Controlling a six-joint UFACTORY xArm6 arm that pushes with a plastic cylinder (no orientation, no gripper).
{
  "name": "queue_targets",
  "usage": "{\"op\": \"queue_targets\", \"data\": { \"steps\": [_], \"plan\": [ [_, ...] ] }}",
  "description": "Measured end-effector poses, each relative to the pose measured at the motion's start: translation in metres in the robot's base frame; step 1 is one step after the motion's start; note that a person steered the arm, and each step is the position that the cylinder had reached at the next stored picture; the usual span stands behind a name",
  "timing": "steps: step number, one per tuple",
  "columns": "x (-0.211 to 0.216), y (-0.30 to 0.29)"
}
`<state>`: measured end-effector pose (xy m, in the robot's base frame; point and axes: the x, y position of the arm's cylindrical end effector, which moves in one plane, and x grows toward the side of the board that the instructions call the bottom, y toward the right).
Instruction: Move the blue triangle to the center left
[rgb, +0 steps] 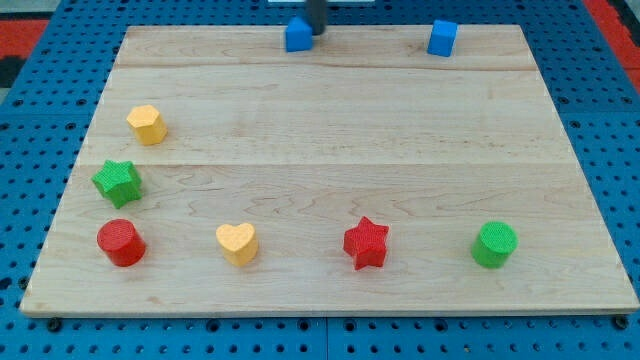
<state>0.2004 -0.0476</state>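
At the board's (330, 150) top edge, slightly left of centre, we find the blue triangle (297, 35); its heading and long axis cannot be made out. Our tip (317, 31) touches its right side, bare rod, holding nothing. Well to the right stands a blue cube (442, 38). We see no containers on the board.
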Motion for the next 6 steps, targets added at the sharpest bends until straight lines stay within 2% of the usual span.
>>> {"op": "queue_targets", "data": {
  "steps": [2,4,5,6],
  "plan": [
    [0.062,-0.109],
    [0.12,-0.164],
    [0.12,-0.104],
    [0.156,-0.082]
  ]
}}
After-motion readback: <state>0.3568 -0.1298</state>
